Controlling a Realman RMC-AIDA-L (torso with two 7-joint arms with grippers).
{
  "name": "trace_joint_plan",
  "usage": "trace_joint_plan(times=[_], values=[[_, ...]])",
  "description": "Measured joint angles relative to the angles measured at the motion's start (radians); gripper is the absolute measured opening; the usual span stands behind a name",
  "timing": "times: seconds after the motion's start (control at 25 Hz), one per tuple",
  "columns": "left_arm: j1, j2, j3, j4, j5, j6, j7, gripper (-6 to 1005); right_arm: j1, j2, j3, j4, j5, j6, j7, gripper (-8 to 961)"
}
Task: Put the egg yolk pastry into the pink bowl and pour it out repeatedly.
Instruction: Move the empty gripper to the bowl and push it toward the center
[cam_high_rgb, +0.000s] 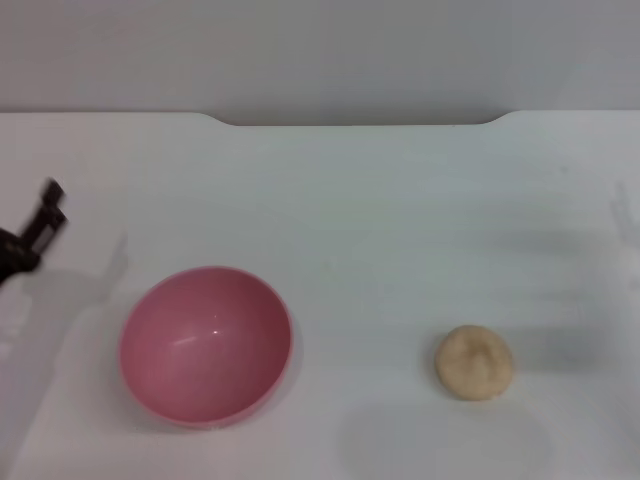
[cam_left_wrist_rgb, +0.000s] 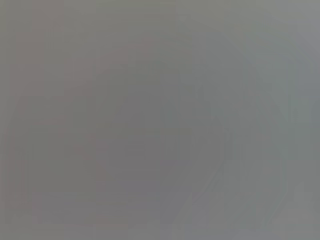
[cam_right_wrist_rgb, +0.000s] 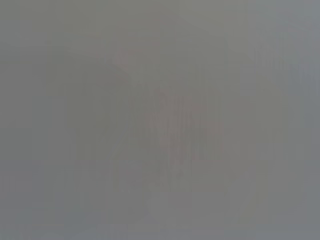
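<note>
Only one end effector shows up here, the left end effector (cam_high_rgb: 45, 212), poking in at the far left edge of the head view, about mid-height. It's a small dark piece hanging above the white bench (cam_high_rgb: 400, 220), with its shadow falling on the surface just to the right and below it. I honestly can't tell if it's open or closed, since only a bit of it is in frame, and it isn't touching anything. The right end effector is nowhere to be seen in the head view. Moving outward, there's one pink bowl (cam_high_rgb: 206, 345) in the lower left of the frame, sitting upright on the bench with its opening facing up and nothing inside it, near the left end effector but clearly apart from it. Then there's one egg yolk pastry (cam_high_rgb: 474, 362) in the lower right, lying on the bench by itself, well apart from the bowl. So the count is one bowl, one pastry and one visible end effector. Both wrist views are just a flat grey blur, nothing readable in either.
</note>
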Motion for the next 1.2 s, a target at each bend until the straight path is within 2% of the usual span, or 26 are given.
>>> trace_joint_plan(times=[0.04,0.12,0.28,0.36,0.44,0.56,0.68,0.72,0.76,0.8,1.0,1.08,1.2], values=[[-0.011,0.007,-0.029,0.048,0.004,-0.016,-0.17,828,0.0,0.0,0.0,0.0,-0.001,0.0,0.0,654],[-0.014,0.008,-0.029,0.066,0.005,-0.027,-0.206,828,0.0,0.0,0.0,0.005,-0.002,0.0,0.0,654],[-0.044,0.014,-0.019,0.185,0.005,-0.124,-0.447,828,0.0,0.0,-0.002,0.015,-0.003,0.0,0.0,654],[-0.058,0.021,0.027,0.27,0.01,-0.205,-0.621,828,0.0,0.0,-0.002,0.019,-0.003,0.0,0.0,654],[-0.066,0.033,0.115,0.383,0.041,-0.31,-0.812,828,0.0,0.0,-0.003,0.021,-0.003,0.0,0.0,654],[-0.068,0.066,0.27,0.556,0.143,-0.446,-1.077,828,0.0,0.0,-0.008,0.022,-0.003,0.0,0.0,654],[-0.069,0.108,0.368,0.71,0.312,-0.482,-1.323,827,0.0,0.0,-0.009,0.023,-0.003,0.0,0.0,654],[-0.068,0.13,0.384,0.815,0.485,-0.467,-1.535,827,-0.001,0.0,-0.009,0.023,-0.003,0.0,0.0,654],[-0.068,0.13,0.384,0.815,0.485,-0.467,-1.535,827,-0.001,0.0,-0.009,0.023,-0.003,0.0,0.0,654],[-0.067,0.138,0.384,0.855,0.544,-0.456,-1.61,827,-0.001,0.0,-0.009,0.023,-0.003,0.0,0.0,654],[-0.058,0.18,0.381,1.088,0.854,-0.248,-2.004,827,-0.003,0.001,-0.009,0.023,-0.003,0.0,0.0,654],[-0.053,0.182,0.382,1.196,0.954,-0.159,-2.11,827,-0.002,0.001,-0.008,0.023,-0.003,0.0,0.0,654],[-0.044,0.158,0.382,1.363,1.129,-0.027,-2.216,827,0.002,0.0,-0.008,0.023,-0.003,0.0,0.0,655]])
